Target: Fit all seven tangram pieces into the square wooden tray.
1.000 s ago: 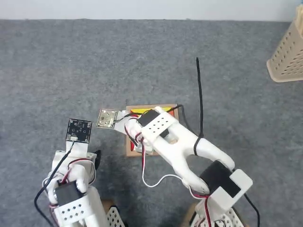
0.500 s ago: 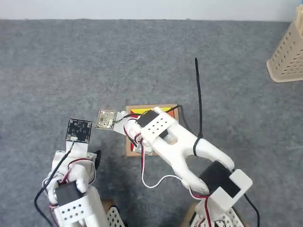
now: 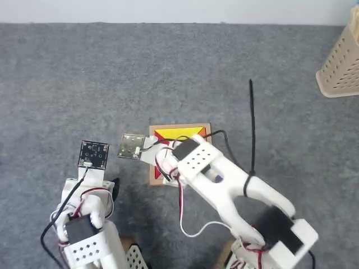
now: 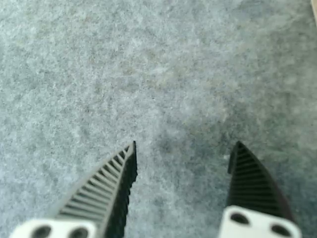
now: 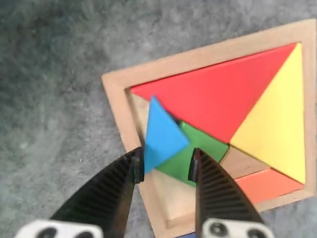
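Observation:
The square wooden tray (image 5: 117, 101) lies on grey carpet and holds a large red triangle (image 5: 213, 96), a yellow triangle (image 5: 277, 126), a green piece (image 5: 190, 153) and an orange piece (image 5: 267, 183). My right gripper (image 5: 164, 166) hangs over the tray's corner, shut on a small blue triangle (image 5: 161, 136) that sits tilted above the green piece. In the high view the right arm (image 3: 193, 159) covers most of the tray (image 3: 179, 126). My left gripper (image 4: 184, 148) stands open over bare carpet, away from the tray.
A beige slotted basket (image 3: 342, 61) stands at the far right corner. A black cable (image 3: 252, 123) rises from the right arm. The left arm (image 3: 90, 213) sits at the near left beside its camera board (image 3: 93, 154).
The right arm has drawn back toward the near right, uncovering more of the tray's yellow and red pieces. The left arm has kept still.

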Controlling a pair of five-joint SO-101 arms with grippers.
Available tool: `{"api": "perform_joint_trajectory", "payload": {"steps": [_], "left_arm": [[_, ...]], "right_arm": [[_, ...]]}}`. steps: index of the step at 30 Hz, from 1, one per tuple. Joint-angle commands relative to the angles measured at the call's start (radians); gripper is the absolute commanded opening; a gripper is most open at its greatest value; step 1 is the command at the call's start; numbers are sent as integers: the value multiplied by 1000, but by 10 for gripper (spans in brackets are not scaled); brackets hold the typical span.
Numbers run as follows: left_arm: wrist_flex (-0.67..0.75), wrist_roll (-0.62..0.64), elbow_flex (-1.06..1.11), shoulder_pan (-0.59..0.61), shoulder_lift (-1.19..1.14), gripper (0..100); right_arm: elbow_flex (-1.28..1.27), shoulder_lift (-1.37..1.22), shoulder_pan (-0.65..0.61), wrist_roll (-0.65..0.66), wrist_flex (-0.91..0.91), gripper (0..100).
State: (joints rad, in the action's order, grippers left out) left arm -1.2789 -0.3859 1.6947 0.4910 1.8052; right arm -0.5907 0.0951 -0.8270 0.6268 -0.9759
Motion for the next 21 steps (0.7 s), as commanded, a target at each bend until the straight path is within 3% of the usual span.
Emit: {"api": "perform_joint_trajectory", "payload": {"steps": [1,4,6,9,12,21], "left_arm": [[-3,-9,-8,5,15,280],[-3,-9,-8,5,15,280],[-3,-9,-8,5,15,280],[-3,-9,-8,5,15,280],[-3,-9,-8,5,15,280],[-3,-9,-8,5,15,280]], "right_arm": [[6,71,10,-31,25,151],[3,81,21,-40,25,151],[9,81,50,-115,42,133],[11,82,116,-255,105,11],[8,82,157,-348,157,20],[-87,82,68,-408,286,6]]}}
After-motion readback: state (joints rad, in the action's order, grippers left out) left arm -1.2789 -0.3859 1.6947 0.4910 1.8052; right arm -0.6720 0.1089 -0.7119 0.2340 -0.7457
